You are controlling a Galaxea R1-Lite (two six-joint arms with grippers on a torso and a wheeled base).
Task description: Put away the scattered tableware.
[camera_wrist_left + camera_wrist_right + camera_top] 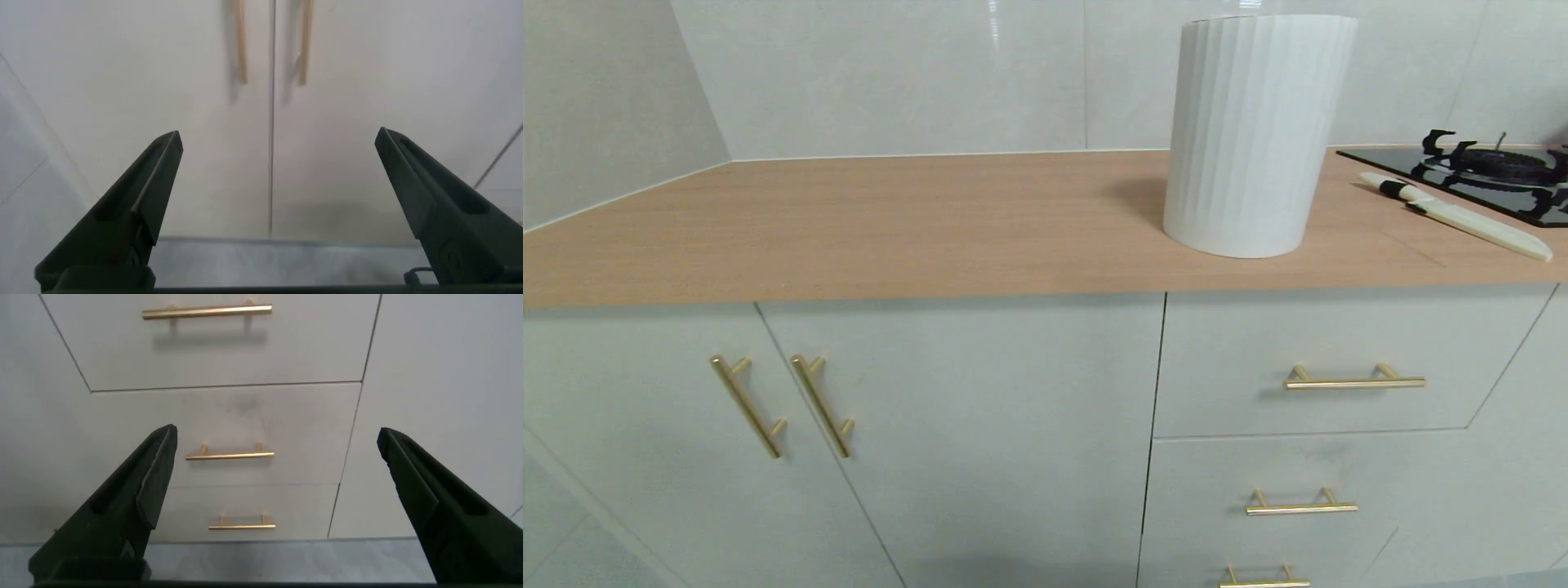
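Observation:
A cream knife with a black band (1454, 214) lies on the wooden countertop (890, 220) at the far right, beside the stove. A tall white ribbed canister (1254, 135) stands on the counter to the knife's left. My left gripper (278, 155) is open and empty, low down, facing the two cabinet doors with gold handles (271, 41). My right gripper (278, 449) is open and empty too, low in front of the drawer fronts (229, 416).
A black gas hob (1486, 175) sits at the counter's right end. Below the counter are two cabinet doors (784, 404) on the left and stacked drawers with gold handles (1354, 380) on the right. Tiled walls close the back and left.

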